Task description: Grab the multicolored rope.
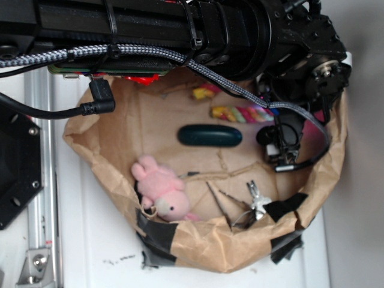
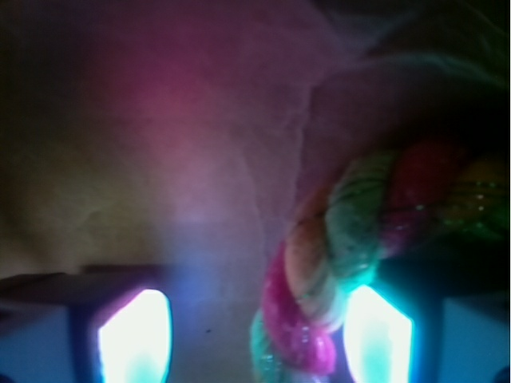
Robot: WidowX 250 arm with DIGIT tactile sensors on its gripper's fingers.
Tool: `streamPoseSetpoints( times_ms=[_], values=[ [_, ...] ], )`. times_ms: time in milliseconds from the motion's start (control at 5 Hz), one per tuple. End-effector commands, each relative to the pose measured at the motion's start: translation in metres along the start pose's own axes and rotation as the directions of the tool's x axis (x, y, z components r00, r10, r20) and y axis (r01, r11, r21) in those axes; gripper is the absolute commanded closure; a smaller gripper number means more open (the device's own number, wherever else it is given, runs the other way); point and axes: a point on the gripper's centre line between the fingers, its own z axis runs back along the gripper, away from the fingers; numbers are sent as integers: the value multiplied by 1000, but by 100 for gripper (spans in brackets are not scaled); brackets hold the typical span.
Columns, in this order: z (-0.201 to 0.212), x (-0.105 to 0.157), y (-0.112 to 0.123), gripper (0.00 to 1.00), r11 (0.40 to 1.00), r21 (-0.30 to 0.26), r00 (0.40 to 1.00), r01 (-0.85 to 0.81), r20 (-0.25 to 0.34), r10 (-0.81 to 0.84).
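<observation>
The multicolored rope [image 1: 240,113] lies on the brown paper at the back of the bag, and a further bit of it shows toward the back left. My gripper [image 1: 285,153] hangs low inside the bag at the rope's right end. In the wrist view the twisted rope [image 2: 351,231] runs down between my fingers. It sits against the glowing right pad [image 2: 377,335], while a wide gap separates it from the left pad [image 2: 136,335]. My gripper [image 2: 255,335] stands open around the rope.
A dark green oval object [image 1: 209,135] lies mid-bag, just in front of the rope. A pink plush toy [image 1: 161,191] rests front left, a small metal piece [image 1: 257,201] front right. The crumpled paper bag wall [image 1: 210,246] rings everything. The arm and cables cross above.
</observation>
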Motion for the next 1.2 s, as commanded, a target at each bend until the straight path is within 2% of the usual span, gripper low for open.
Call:
streamPoseSetpoints(
  times_ms=[0, 200, 400, 600, 800, 1000],
  values=[
    [-15, -18, 2, 100, 1000, -13, 1000, -4, -23, 4],
    [-6, -24, 2, 100, 1000, -14, 1000, -5, -23, 5],
    [7, -33, 2, 100, 1000, 22, 1000, -1, -11, 1],
    [8, -36, 4, 100, 999, 50, 998, -18, -66, 21],
    [39, -47, -3, 100, 988, 50, 986, -144, -73, 147],
    [89, -72, -15, 100, 983, 151, 990, -107, -71, 119]
  ],
)
